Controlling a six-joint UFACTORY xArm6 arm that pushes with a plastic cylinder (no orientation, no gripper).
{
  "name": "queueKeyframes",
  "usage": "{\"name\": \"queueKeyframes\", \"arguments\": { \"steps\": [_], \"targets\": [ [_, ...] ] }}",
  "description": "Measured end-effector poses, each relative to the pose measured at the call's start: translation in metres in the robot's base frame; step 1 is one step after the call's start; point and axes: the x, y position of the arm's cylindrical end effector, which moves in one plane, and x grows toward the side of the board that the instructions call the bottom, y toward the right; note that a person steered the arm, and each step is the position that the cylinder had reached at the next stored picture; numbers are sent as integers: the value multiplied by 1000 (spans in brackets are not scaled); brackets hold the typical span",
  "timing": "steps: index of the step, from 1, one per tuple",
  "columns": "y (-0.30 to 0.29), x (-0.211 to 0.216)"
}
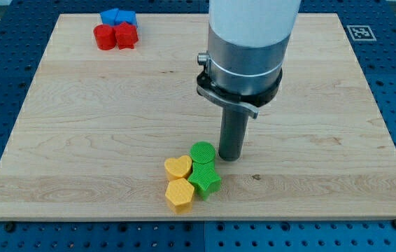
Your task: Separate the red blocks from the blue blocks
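Note:
Two red blocks sit at the view's top left: a red round block and a red star-like block touching it on its right. Just above them lie two blue blocks, touching each other and the red ones: a blue block on the left and a blue block on the right, shapes hard to make out. My tip rests on the board near the bottom centre, far from the red and blue blocks, just right of a green round block.
A cluster lies at the bottom centre: the green round block, a green star block, a yellow heart block and a yellow hexagon block. The wooden board sits on a blue perforated table. A marker tag is at the top right.

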Motion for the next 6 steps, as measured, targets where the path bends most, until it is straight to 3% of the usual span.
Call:
{"name": "queueKeyframes", "arguments": {
  "steps": [1, 4, 6],
  "targets": [
    [-12, -62],
    [-212, -179],
    [-261, -260]
  ]
}}
